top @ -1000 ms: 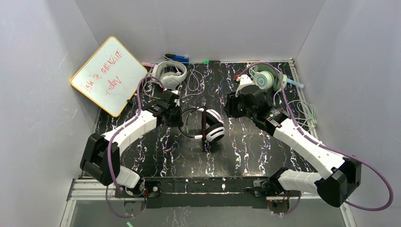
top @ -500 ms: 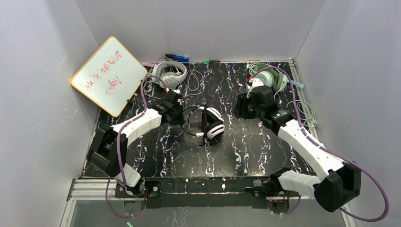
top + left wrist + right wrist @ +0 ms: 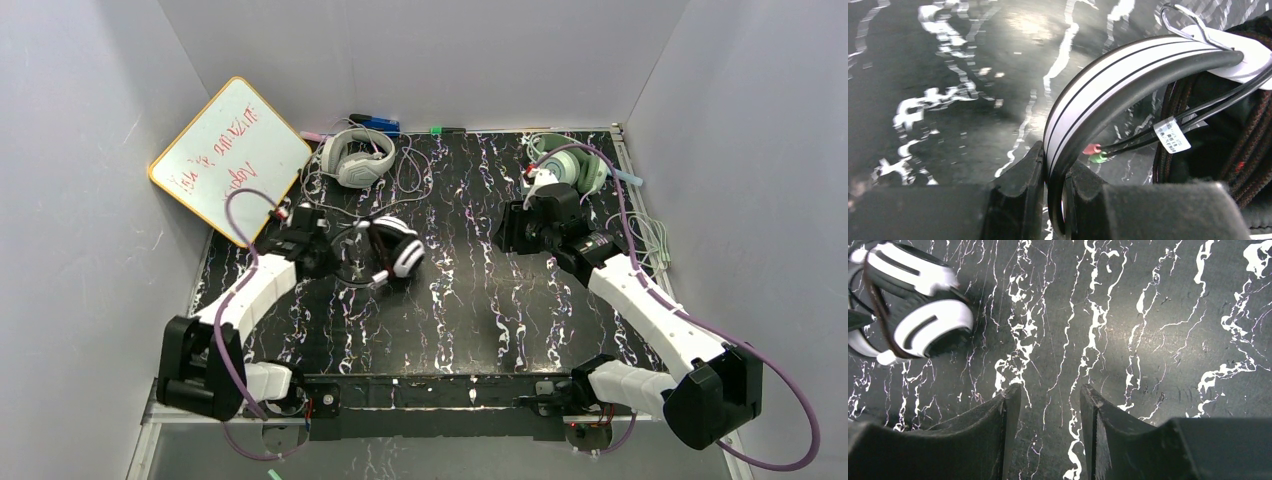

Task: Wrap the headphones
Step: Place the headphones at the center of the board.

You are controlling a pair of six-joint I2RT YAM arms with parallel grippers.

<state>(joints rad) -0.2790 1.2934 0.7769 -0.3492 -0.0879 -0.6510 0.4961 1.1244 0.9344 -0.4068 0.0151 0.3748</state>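
The black-and-white headphones [image 3: 396, 250] lie left of the mat's middle, their black cable wound round the ear cups. My left gripper [image 3: 335, 255] is shut on the striped headband [image 3: 1108, 85], which runs between its jaws [image 3: 1055, 160]. Two plugs, red and green [image 3: 1095, 153], hang beside a white cable tag. My right gripper [image 3: 505, 235] hovers over bare mat to the right, open with nothing between its fingers [image 3: 1050, 390]. From its wrist the same headset [image 3: 923, 325] shows at upper left. The mint-green headphones [image 3: 565, 165] sit back right, the light grey headphones [image 3: 355, 158] back left.
A whiteboard [image 3: 230, 160] with red writing leans on the left wall. A pale cable [image 3: 650, 240] lies loose along the mat's right edge. Markers [image 3: 375, 123] lie at the back wall. A thin grey cable [image 3: 405, 165] loops beside the grey headset.
My left arm has pulled the black-and-white headphones leftward across the mat. My right gripper has drawn away from them toward the right and widened its jaws slightly.
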